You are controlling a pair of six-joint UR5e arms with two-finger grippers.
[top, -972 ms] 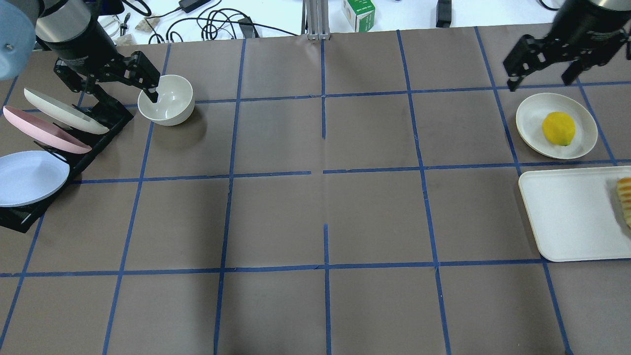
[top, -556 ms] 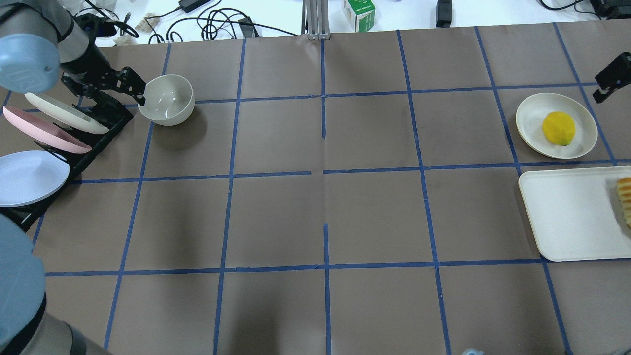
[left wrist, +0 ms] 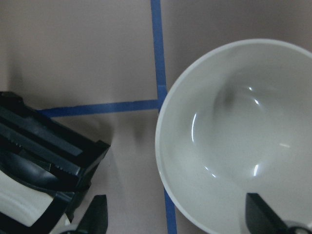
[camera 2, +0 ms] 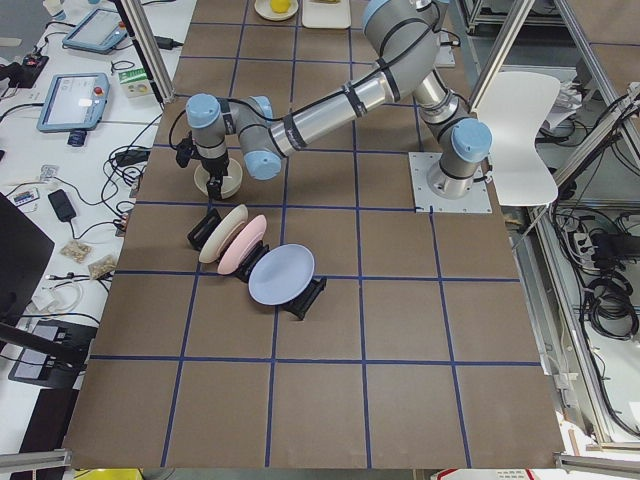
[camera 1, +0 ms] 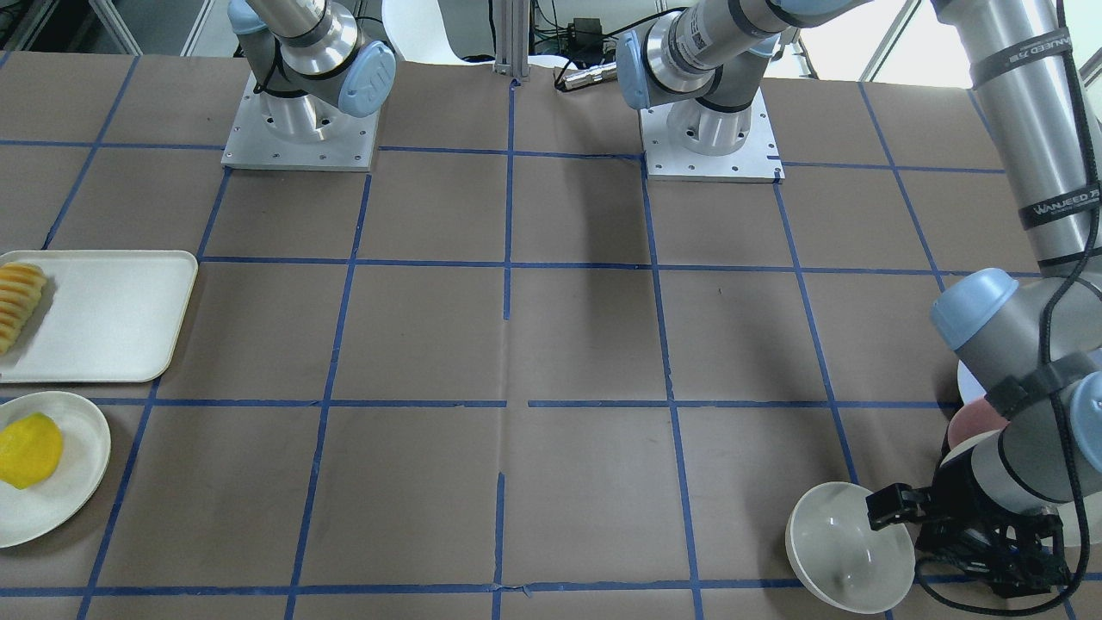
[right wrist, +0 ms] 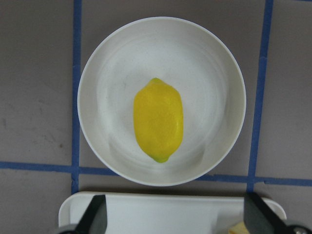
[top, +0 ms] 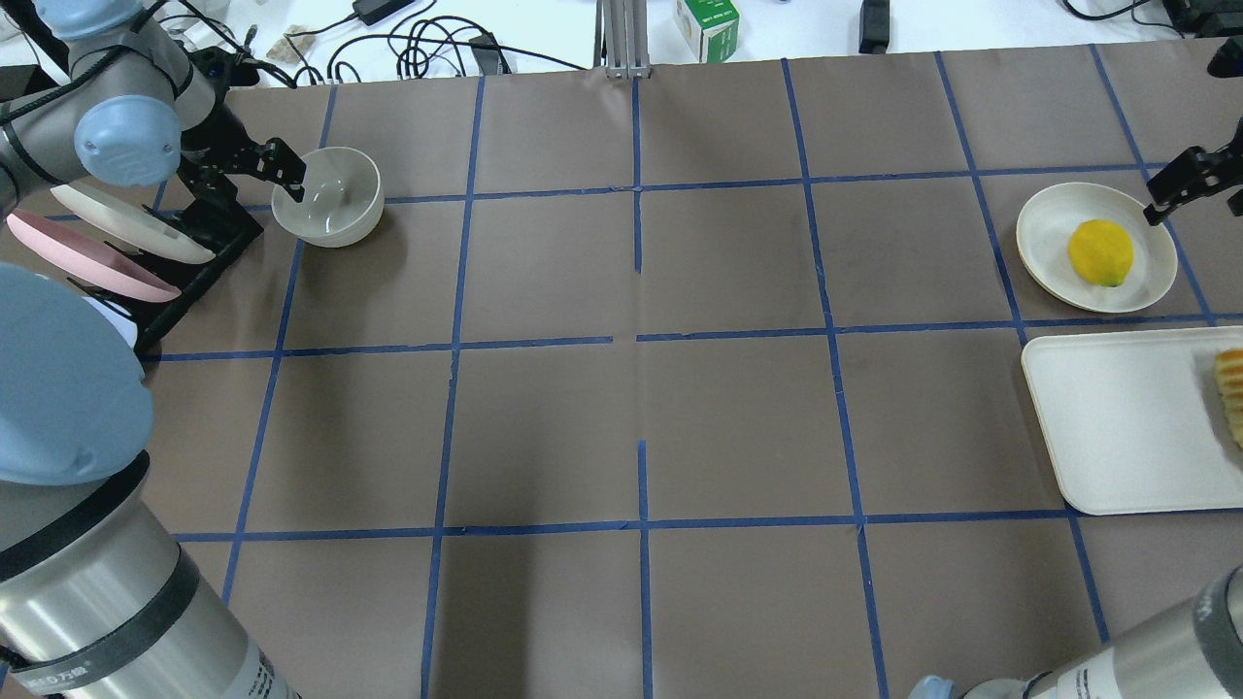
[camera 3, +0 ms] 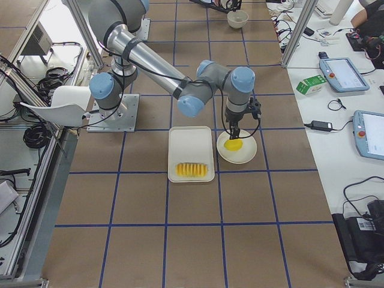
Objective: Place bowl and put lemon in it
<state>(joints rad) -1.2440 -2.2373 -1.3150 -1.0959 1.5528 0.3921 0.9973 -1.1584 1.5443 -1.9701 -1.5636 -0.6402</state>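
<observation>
Nearest the robot on its right side, the cream tray (top: pixel 1117 427) carried only a ridged bread roll at its outer edge. Just beyond it, the flat plate (right wrist: pixel 117 73) held the lemon (right wrist: pixel 158 119), which lay on its side near the middle. The right claw (right wrist: pixel 175 214) hung above that plate with its fingers spread wide and nothing between them.

On the left side, a black rack (top: pixel 209 233) held a blue plate (camera 2: pixel 280 275), a pink plate (top: pixel 87 257) and a cream plate (top: pixel 126 218), all tilted on edge. Farthest out, just beside the rack's far end, the bowl (top: pixel 330 199) sat upright and empty on the counter (top: pixel 641 408). The left claw (left wrist: pixel 178 217) was open, poised above the bowl's wall on the rack side without yet pinching it.

The step in hand looked to be the grasp on the bowl. The next move would call for coming down and closing squarely on that thin, glossy wall, then lifting clear of the rack before carrying the bowl to open counter.
</observation>
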